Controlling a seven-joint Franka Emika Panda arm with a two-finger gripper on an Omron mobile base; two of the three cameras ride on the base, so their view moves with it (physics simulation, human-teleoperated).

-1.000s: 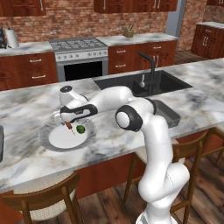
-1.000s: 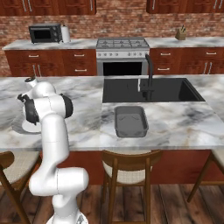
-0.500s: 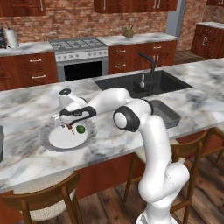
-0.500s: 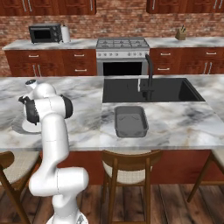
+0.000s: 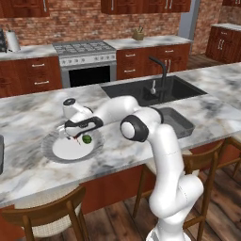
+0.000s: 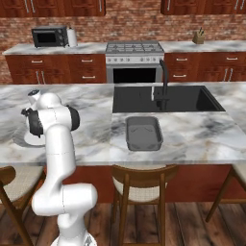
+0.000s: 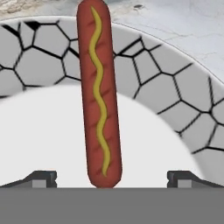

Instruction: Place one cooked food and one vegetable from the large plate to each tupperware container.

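Note:
The large plate with a grey patterned rim lies on the marble counter's left part. On it lies the cooked food, a reddish-brown sausage with a yellow wavy line. My gripper hangs open right over it, one dark fingertip on each side of the sausage's near end and neither touching it. In the left base view the gripper sits low over the plate, next to a small green ball, the vegetable. One tupperware container stands empty in front of the sink.
A black sink basin with a dark faucet is set in the counter behind the container. Stools stand below the counter's front edge. A dark object's edge shows at the far left border. My arm hides most of the plate in the right base view.
The hand has sunk slightly toward the plate. Its jaws have stayed open, and the sausage and green ball have not moved.

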